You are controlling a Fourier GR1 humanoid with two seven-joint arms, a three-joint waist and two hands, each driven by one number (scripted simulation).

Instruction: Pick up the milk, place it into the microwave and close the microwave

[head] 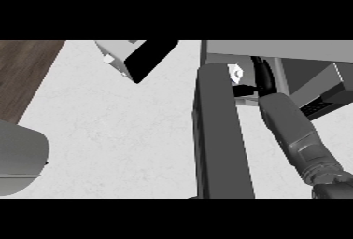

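Observation:
The microwave (276, 49) stands at the upper right with its dark door (217, 140) swung open toward me. The milk (236, 72), a small white carton, shows just inside the opening, right behind the door's top edge. My right forearm reaches up into the cavity. My right hand (262, 77) is beside the carton, with the fingers along its right side and the thumb under it, open and not closed on it. Most of the carton is hidden by the door and the hand. A grey rounded arm part (21, 158) sits at the lower left, but no left hand shows.
A white box-like object with a black panel (141, 58) lies tilted at the top centre-left. The counter's left edge (41, 79) runs diagonally, with wooden floor beyond it. The open door splits the counter between the arms.

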